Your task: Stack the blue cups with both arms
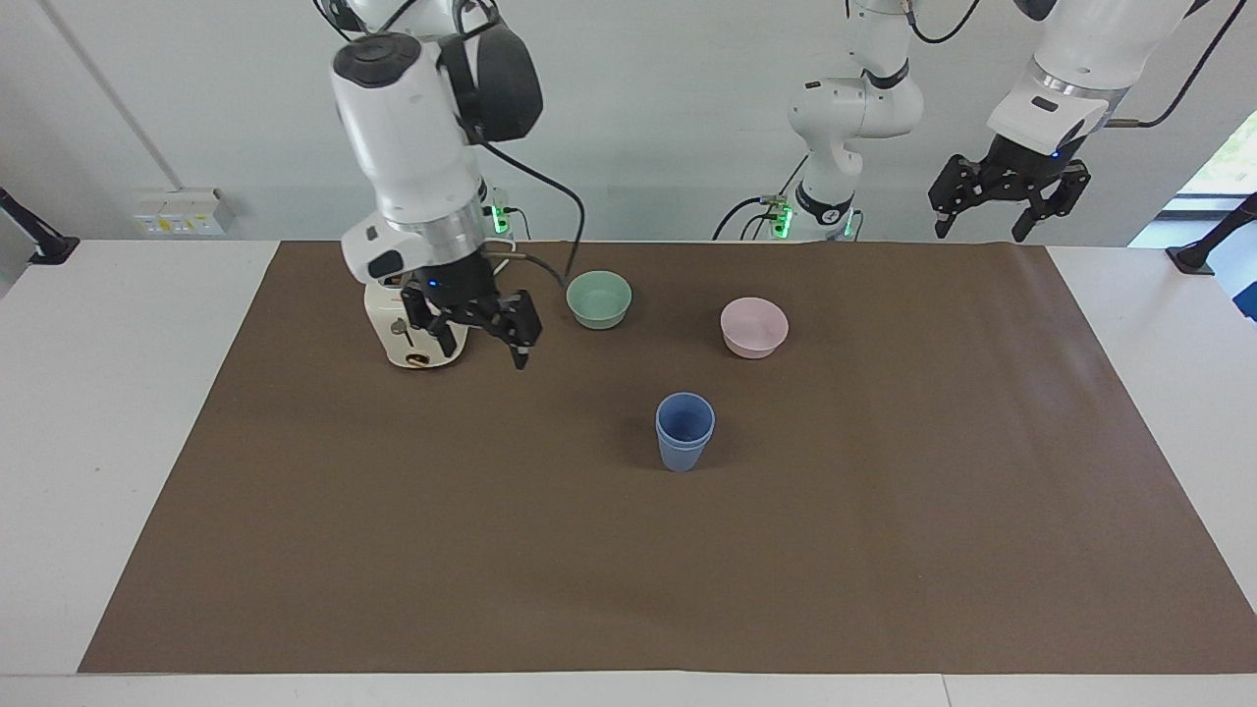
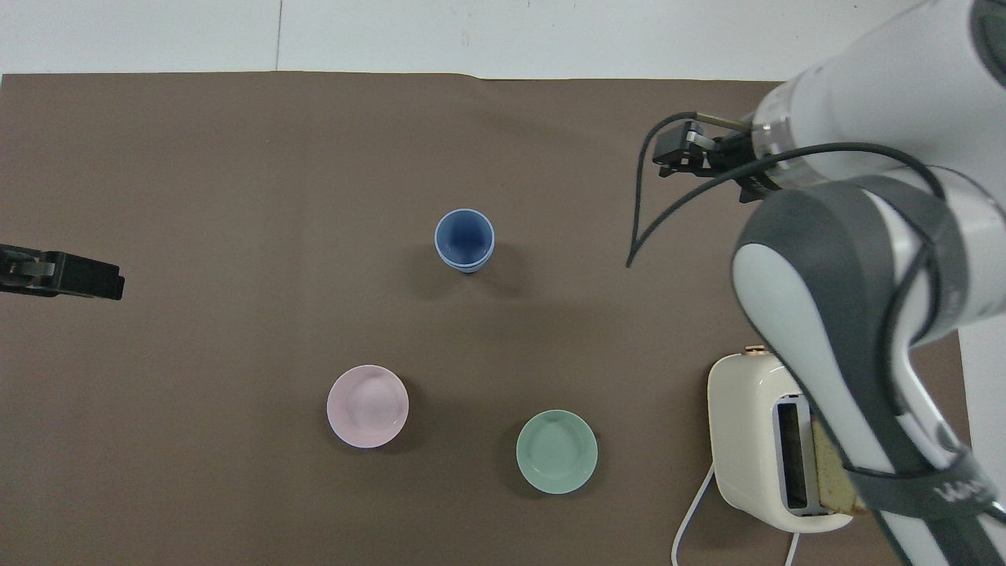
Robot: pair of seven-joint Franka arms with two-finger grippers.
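Observation:
The two blue cups (image 1: 684,432) stand nested one inside the other, upright, in the middle of the brown mat; they also show in the overhead view (image 2: 464,240). My right gripper (image 1: 483,350) is open and empty, up in the air over the mat beside the toaster, well apart from the cups. My left gripper (image 1: 986,229) is open and empty; it waits raised over the left arm's end of the table and shows at the edge of the overhead view (image 2: 63,272).
A cream toaster (image 1: 393,334) holding a slice of toast stands toward the right arm's end (image 2: 754,440). A pale green bowl (image 1: 599,299) and a pale pink bowl (image 1: 753,326) sit nearer to the robots than the cups.

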